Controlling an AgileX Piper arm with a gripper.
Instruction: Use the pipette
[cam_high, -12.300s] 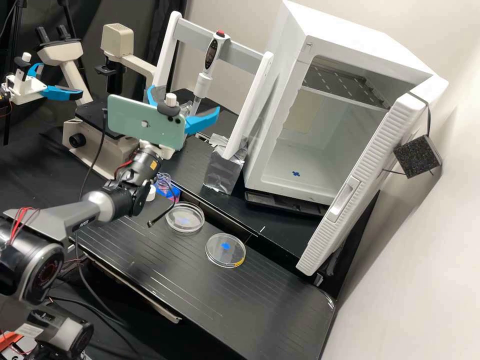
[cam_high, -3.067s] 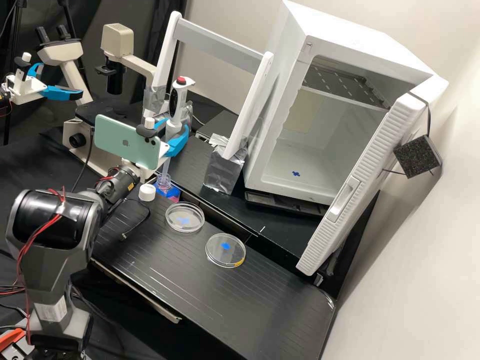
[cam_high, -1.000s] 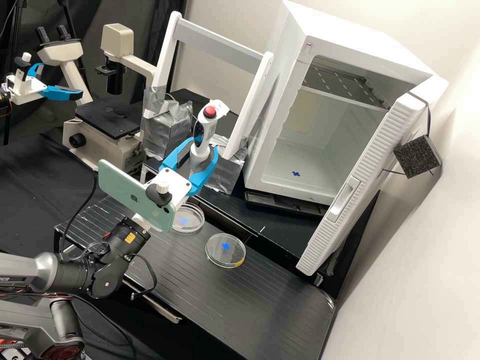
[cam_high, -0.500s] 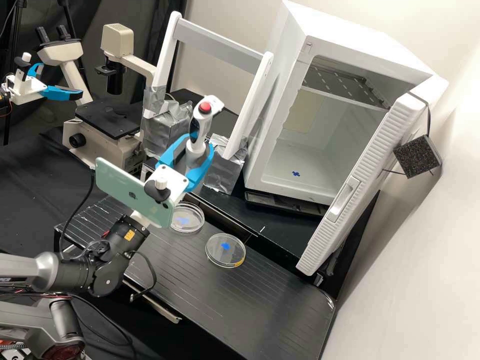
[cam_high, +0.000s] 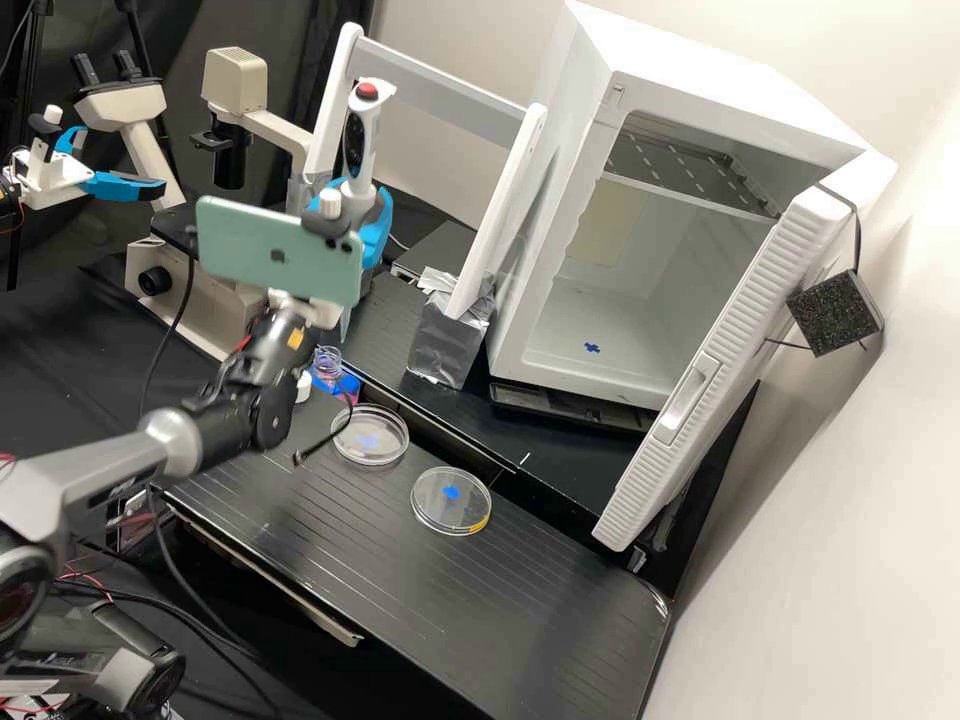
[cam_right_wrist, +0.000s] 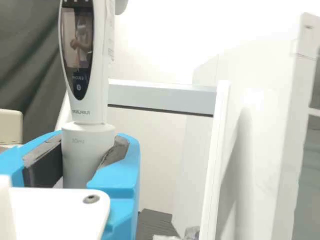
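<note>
The dark grey arm (cam_high: 180, 440) stretches up from the near left over the worktop (cam_high: 440, 600), its wrist slanting upward below the green phone (cam_high: 270, 250). The end effector (cam_high: 360, 198) is clamped on the barrel of the pipette (cam_high: 360, 130), holding it nearly upright; the tip, partly hidden, seems to hang near the bottle (cam_high: 327, 362).

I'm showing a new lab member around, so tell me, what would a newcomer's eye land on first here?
Probably the big white cabinet at the high view's right, its door open. Next, left of centre there, the pipette with its red top button, held roughly upright in the gripper. Just below it in that view, the mint-green phone mounted on the arm also stands out.
</note>
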